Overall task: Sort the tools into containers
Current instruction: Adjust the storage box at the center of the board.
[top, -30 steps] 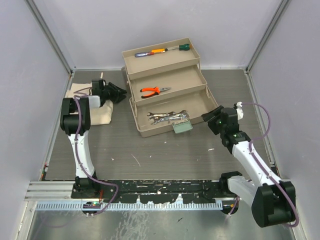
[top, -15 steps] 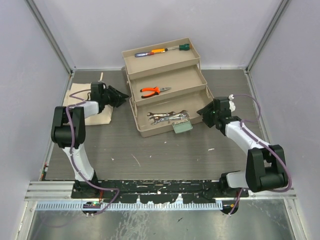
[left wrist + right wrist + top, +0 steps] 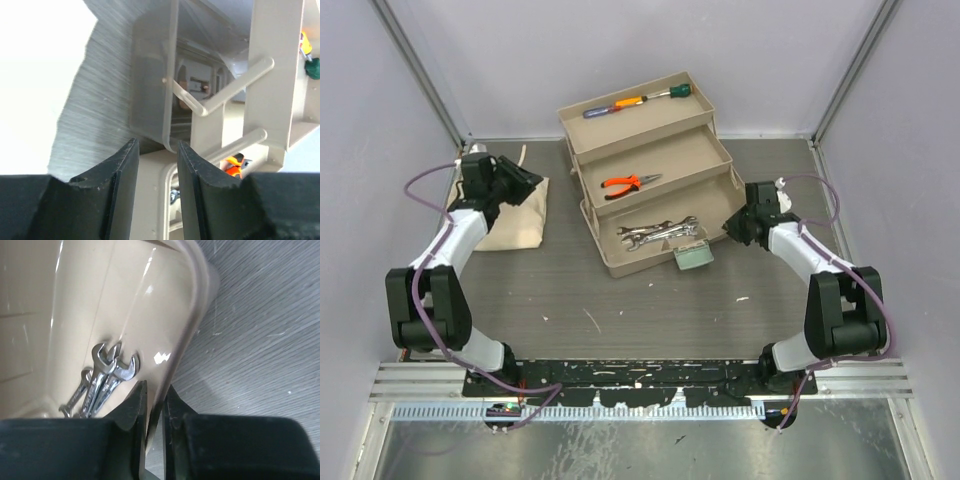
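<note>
Toolbox [image 3: 670, 160] sits upper centre of the counter [image 3: 620, 300], wrenches [image 3: 660, 232] in its lowest tray. Right claw [image 3: 156, 390] pinches that tray's rim; left claw [image 3: 157, 145], upper left, stands part spread, empty.

Your cell is boxed in by plain pale panels: back wall [image 3: 620, 50], left wall [image 3: 360, 220] and right wall [image 3: 915, 180], with aluminium posts [image 3: 420, 72] slanting up the far corners. The tabletop [image 3: 650, 300] is dark grey wood-grain, dotted with a few white flecks [image 3: 742, 298]. A beige cloth [image 3: 510, 228] lies at the far left, near the left wall. Along the near edge you've got a scuffed black strip [image 3: 650, 382], a ribbed aluminium rail [image 3: 415, 378], then a bare metal sheet [image 3: 620, 450]. Light's soft and even, shadows faint.
</note>
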`<state>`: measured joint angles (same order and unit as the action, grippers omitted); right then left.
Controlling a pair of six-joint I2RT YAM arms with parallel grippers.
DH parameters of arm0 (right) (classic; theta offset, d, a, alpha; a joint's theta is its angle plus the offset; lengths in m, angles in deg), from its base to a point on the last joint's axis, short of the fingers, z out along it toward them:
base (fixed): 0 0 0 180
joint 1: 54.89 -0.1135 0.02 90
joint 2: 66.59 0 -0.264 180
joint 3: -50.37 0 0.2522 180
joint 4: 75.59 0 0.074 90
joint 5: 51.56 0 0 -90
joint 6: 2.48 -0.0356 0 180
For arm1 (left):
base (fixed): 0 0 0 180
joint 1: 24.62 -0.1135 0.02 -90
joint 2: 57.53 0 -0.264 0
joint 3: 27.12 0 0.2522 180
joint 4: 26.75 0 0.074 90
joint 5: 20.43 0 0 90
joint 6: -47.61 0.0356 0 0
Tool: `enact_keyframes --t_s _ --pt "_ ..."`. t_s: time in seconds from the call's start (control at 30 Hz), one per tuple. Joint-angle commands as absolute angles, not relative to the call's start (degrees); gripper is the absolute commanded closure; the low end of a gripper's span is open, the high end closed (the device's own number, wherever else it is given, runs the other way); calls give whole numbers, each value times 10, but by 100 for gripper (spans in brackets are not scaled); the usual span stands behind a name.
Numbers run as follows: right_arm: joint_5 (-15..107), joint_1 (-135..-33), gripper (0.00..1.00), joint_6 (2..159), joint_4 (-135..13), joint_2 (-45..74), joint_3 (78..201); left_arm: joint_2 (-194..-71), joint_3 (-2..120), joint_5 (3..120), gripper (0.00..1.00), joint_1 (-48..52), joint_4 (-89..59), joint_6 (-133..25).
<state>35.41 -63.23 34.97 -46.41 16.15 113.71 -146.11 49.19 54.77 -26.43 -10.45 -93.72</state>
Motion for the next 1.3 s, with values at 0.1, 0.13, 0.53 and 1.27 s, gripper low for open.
enact_keyframes --t_s 0.1,0.13,0.53,1.27 --pt "312 -607 98 611 -437 218 1225 -1368 460 595 59 -298 -16 -855" --pt "313 -603 99 629 -429 227 1236 -1363 461 595 58 -301 -6 -850" --pt "287 -535 99 748 -354 372 1424 -1382 457 558 57 -311 27 -853" --pt "406 -496 57 728 -325 334 1548 -1556 516 321 52 -322 -212 -901"
